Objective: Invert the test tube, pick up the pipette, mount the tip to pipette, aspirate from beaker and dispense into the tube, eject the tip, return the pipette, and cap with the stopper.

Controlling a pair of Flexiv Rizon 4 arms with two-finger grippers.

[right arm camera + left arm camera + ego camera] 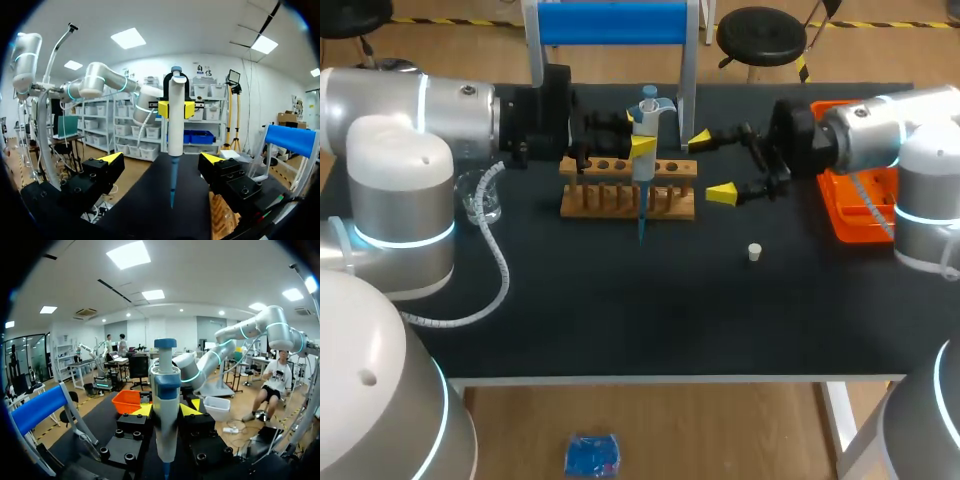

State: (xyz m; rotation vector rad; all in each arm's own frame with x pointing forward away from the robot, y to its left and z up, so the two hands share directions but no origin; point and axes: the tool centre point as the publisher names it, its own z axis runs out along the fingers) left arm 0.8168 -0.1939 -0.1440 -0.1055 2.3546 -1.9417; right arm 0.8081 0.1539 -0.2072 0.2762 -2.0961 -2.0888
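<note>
Overhead, the left gripper [640, 135] is clamped on the upright white pipette with a blue tip [645, 160] above the wooden tube rack [610, 200], while the right gripper [712, 167] is spread wide and holds nothing. In the left wrist view the pipette [166, 410] stands gripped between the yellow tips. In the right wrist view it [176, 120] hangs ahead of the parted fingers [111, 158].

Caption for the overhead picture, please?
Left end effector grips a white and blue plastic pipette upright; right end effector open alongside.

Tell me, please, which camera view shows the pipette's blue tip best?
The right wrist view: the blue tip hangs unobstructed, full length, below the pipette. The head view shows it small, against the wooden rack; the left wrist view catches only its upper end.
</note>
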